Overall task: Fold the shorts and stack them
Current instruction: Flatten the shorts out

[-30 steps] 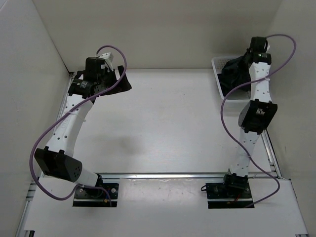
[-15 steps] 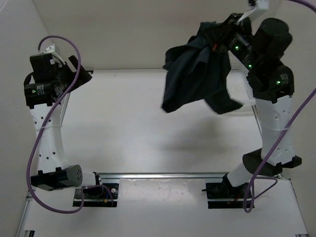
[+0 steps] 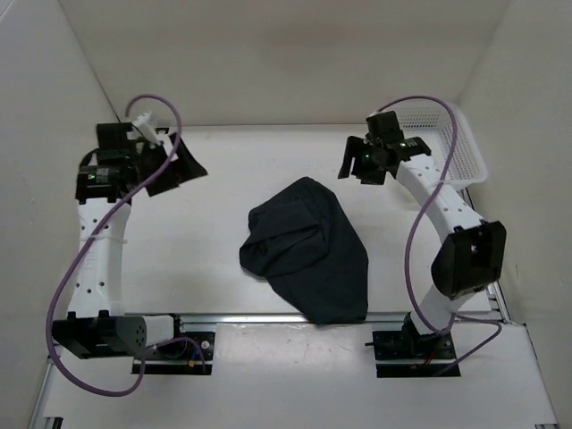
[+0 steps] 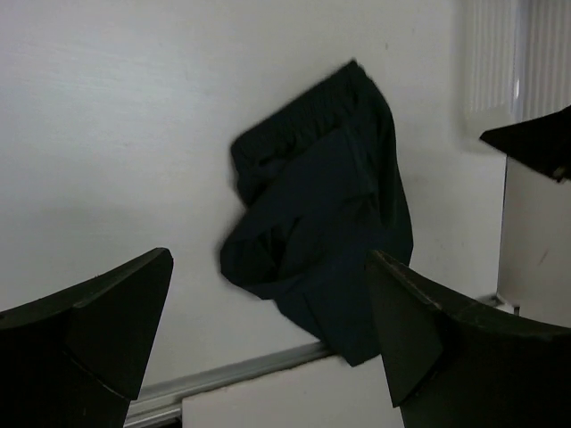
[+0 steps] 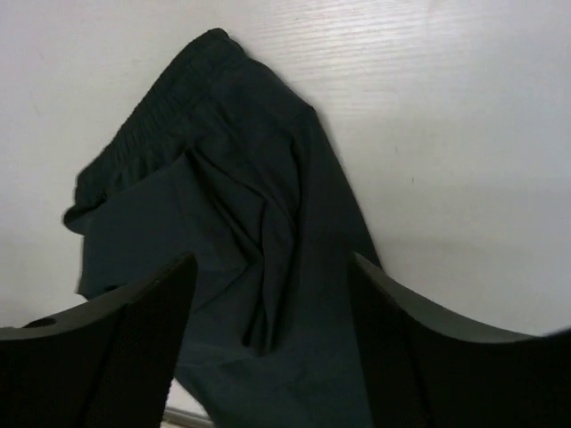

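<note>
Now the shorts (image 3: 307,250) lie in a messy heap in the middle of the table (image 3: 214,232), between the two arms. We see the waistband (image 5: 150,120) at the far end, and the near end lies over the metal rail (image 3: 232,316) at the table's near edge. The left gripper (image 3: 179,168) hangs above the far left of the table with its fingers spread wide and nothing in them. The right gripper (image 3: 357,165) hangs near the white basket (image 3: 469,161), also spread wide and holding nothing. Neither one touches the shorts.

We think a few things could go wrong from here. The cloth is bunched up with folds lying on folds, so a pinch could grab two layers at once, and then the shorts would not open out flat. The cloth is very dark, so its edges are hard to find, and a gripper could close on the wrong spot. The end on the rail could catch there when it is pulled, or slide off toward the arm bases. Both arms must reach the same small heap, so they could bump.

We can read no brand, label or writing on the shorts, the basket or the arms
</note>
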`<state>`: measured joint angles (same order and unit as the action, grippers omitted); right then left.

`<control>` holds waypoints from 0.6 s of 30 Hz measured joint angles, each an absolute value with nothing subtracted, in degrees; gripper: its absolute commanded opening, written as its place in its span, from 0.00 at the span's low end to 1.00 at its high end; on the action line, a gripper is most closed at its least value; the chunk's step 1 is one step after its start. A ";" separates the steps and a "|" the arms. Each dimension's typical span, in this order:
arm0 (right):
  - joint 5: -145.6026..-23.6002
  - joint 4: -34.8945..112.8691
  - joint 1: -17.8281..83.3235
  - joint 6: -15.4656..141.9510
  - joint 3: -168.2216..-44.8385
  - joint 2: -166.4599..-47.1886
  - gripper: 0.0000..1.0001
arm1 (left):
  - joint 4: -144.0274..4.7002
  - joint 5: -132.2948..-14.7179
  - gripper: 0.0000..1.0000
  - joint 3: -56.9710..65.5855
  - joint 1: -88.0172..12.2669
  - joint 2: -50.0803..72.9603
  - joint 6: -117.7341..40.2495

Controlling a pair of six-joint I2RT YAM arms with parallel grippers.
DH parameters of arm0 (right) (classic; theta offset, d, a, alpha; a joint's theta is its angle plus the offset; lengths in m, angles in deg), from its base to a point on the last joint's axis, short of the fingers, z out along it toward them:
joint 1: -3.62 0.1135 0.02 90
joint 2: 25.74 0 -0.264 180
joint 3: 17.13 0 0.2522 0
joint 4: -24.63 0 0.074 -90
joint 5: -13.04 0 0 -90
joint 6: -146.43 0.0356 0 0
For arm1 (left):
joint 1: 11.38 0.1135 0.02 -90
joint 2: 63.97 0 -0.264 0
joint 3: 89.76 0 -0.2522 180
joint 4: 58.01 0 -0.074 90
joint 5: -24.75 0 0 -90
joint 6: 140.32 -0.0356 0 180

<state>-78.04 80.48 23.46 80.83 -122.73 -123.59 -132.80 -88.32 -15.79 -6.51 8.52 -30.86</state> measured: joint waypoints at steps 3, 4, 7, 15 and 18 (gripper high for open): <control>-77.52 80.17 22.58 81.38 -117.22 -116.00 0.36 | -130.88 -88.66 1.00 -6.77 -13.35 8.43 -30.03; -77.85 80.02 22.67 81.31 -115.47 -113.14 0.28 | -129.46 -88.62 1.00 -2.70 -16.20 8.09 -29.13; -79.53 79.10 23.15 81.57 -109.26 -104.90 0.23 | -127.34 -88.36 1.00 7.68 -23.89 8.09 -25.13; -83.03 78.55 23.76 81.29 -103.03 -111.06 0.60 | -120.06 -83.20 0.90 12.34 -38.31 15.25 -17.07; -83.11 79.08 25.49 80.11 -110.25 -120.83 0.81 | -117.74 -80.42 1.00 12.84 -38.31 19.71 -15.54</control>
<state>-83.11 79.08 25.49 80.11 -110.25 -120.83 -117.74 -80.42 12.84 -38.31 19.71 -15.54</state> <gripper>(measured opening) 0.720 0.970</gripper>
